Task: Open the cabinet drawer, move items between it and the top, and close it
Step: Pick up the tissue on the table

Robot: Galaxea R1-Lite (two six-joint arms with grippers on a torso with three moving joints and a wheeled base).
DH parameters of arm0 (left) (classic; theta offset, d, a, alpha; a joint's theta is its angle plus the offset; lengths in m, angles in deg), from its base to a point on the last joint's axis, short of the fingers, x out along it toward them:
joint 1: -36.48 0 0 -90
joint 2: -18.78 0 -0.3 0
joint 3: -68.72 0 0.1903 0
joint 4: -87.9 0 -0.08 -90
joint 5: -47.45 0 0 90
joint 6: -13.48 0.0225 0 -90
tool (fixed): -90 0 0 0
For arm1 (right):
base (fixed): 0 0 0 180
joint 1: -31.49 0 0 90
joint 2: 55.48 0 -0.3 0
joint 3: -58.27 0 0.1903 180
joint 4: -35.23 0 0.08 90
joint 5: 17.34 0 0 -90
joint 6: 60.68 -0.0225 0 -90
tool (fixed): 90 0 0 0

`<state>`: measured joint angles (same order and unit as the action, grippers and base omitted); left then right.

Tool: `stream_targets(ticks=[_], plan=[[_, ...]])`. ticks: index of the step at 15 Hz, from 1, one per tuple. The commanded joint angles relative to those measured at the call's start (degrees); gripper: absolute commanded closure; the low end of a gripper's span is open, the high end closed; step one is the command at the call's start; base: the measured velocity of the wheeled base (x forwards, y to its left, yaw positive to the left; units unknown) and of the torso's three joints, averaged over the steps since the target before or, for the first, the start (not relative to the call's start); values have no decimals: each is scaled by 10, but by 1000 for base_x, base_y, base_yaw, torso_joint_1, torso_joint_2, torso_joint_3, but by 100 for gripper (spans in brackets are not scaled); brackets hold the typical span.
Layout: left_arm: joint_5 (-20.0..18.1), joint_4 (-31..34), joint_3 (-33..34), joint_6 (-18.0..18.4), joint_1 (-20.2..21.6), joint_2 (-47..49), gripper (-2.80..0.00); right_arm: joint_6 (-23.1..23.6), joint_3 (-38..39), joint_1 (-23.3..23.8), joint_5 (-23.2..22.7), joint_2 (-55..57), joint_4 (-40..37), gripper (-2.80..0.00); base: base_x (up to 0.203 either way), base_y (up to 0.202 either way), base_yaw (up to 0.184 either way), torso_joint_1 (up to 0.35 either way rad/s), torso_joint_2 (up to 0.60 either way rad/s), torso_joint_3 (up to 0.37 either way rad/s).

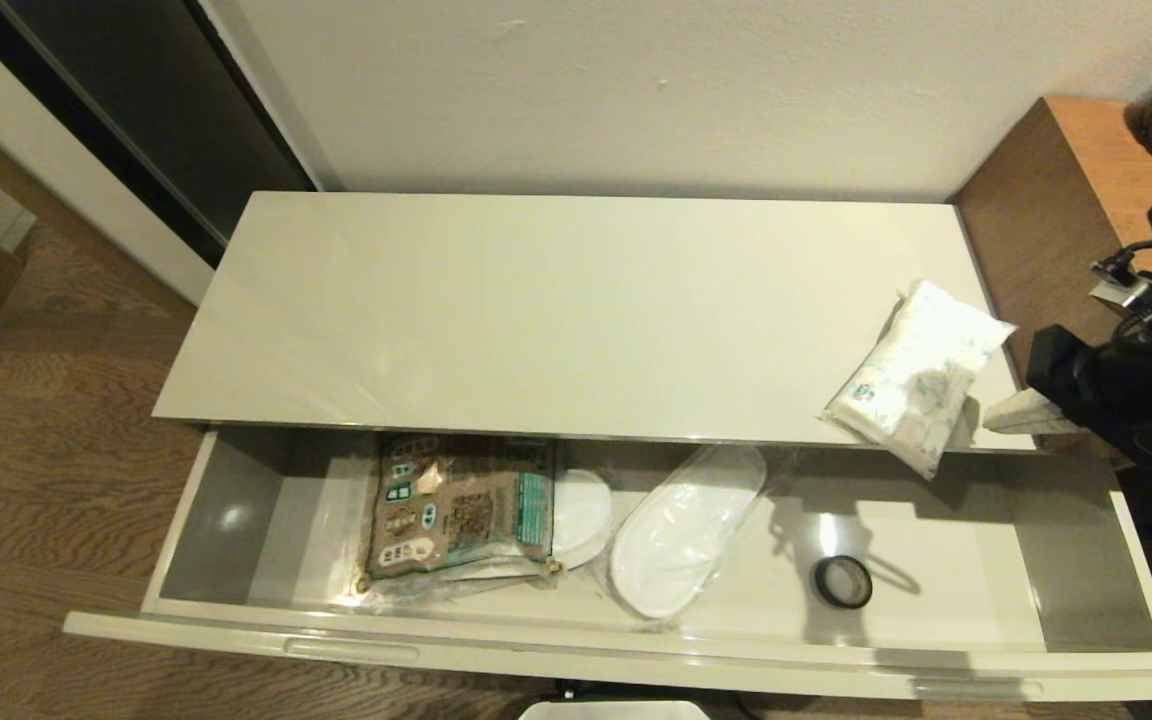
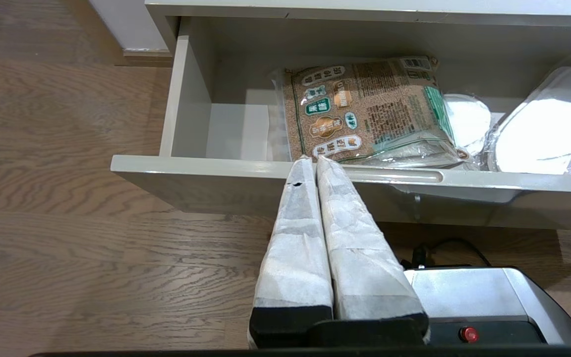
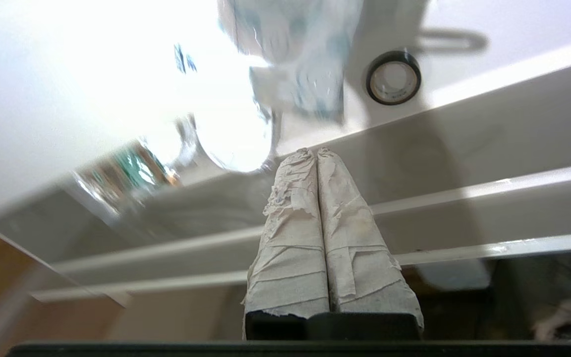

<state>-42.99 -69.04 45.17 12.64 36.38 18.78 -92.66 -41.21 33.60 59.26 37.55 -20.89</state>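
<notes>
The long cream drawer (image 1: 576,645) stands pulled out under the glossy cream top (image 1: 536,310). A white tissue pack (image 1: 914,375) in clear wrap lies on the top's right front corner, overhanging the edge. The white slipper (image 1: 681,545) in clear plastic lies inside the drawer, near its middle. My right gripper (image 1: 1011,415) hangs at the top's right end, just right of the tissue pack, shut and empty (image 3: 314,151). My left gripper (image 2: 314,158) is shut and empty, low in front of the drawer's front edge (image 2: 315,173); the head view does not show it.
A brown-and-green printed packet (image 1: 456,510) lies in the drawer's left half over a white item. A small black tape ring (image 1: 843,581) sits in the right half. A brown wooden side cabinet (image 1: 1066,190) stands right of the top. Wood floor surrounds the left.
</notes>
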Motion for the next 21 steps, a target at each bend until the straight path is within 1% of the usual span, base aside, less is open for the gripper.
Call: stream_targets(ticks=[1, 2, 4, 7, 13, 16, 18, 21], plan=[[0, 0, 0, 0, 0, 1, 0, -26, -89, -1, -1, 69, -22, 0, 0, 0, 0, 0, 0, 0], [0, 0, 0, 1, 0, 1, 0, -37, -110, -3, -1, 83, -29, -280, 0, 0, 0, 0, 0, 0], [0, 0, 0, 0, 0, 1, 0, -66, -129, -16, -1, 98, -32, -280, 0, 0, 0, 0, 0, 0], [0, 0, 0, 0, 0, 1, 0, -72, -144, -25, -1, 109, -30, -280, 0, 0, 0, 0, 0, 0], [0, 0, 0, 0, 0, 1, 0, -67, -148, -25, 6, 130, -28, -280, 0, 0, 0, 0, 0, 0], [0, 0, 0, 0, 0, 1, 0, -67, -147, -26, 24, 143, -28, -280, 0, 0, 0, 0, 0, 0], [0, 0, 0, 0, 0, 1, 0, -67, -145, -35, 61, 157, -28, -280, 0, 0, 0, 0, 0, 0], [0, 0, 0, 0, 0, 1, 0, -68, -141, -62, 69, 160, -14, -280, 0, 0, 0, 0, 0, 0]])
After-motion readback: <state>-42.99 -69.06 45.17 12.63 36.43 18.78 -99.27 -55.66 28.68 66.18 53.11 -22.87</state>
